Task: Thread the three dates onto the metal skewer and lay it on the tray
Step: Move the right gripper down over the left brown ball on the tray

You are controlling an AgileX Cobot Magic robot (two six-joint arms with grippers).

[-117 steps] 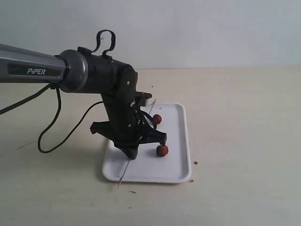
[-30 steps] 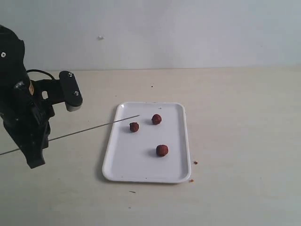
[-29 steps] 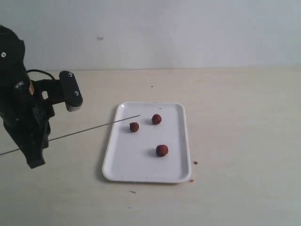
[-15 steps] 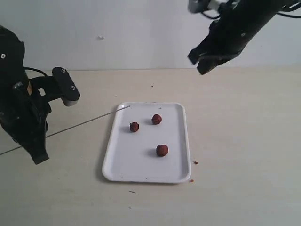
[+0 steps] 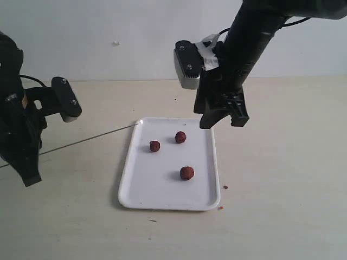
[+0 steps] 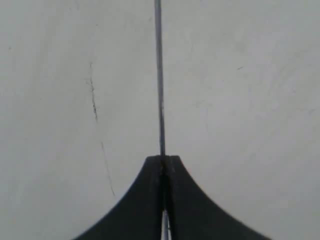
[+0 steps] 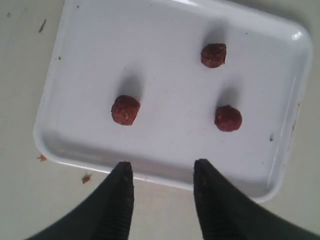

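Observation:
Three dark red-brown dates (image 5: 154, 145), (image 5: 180, 137), (image 5: 187, 173) lie loose on the white tray (image 5: 162, 195). At the far left my left gripper (image 5: 28, 168) is shut on the thin metal skewer (image 5: 92, 138), which slants up to a tip at the tray's far left corner. The left wrist view shows the skewer (image 6: 159, 75) running out from between the shut fingers of the left gripper (image 6: 162, 159). My right gripper (image 5: 223, 122) hangs open over the tray's far right edge. In its wrist view the right gripper (image 7: 162, 167) is empty, short of the dates (image 7: 125, 110), (image 7: 228, 118), (image 7: 213, 55).
Small brown crumbs (image 5: 225, 187), (image 5: 220, 207) lie on the beige table beside the tray's near right corner, seen also as crumbs (image 7: 41, 158) in the right wrist view. A pale wall closes the back of the table.
The right arm has come in from the upper right and dropped over the tray's far right edge. The left gripper has drawn the skewer leftward, its tip retreating to the tray's corner.

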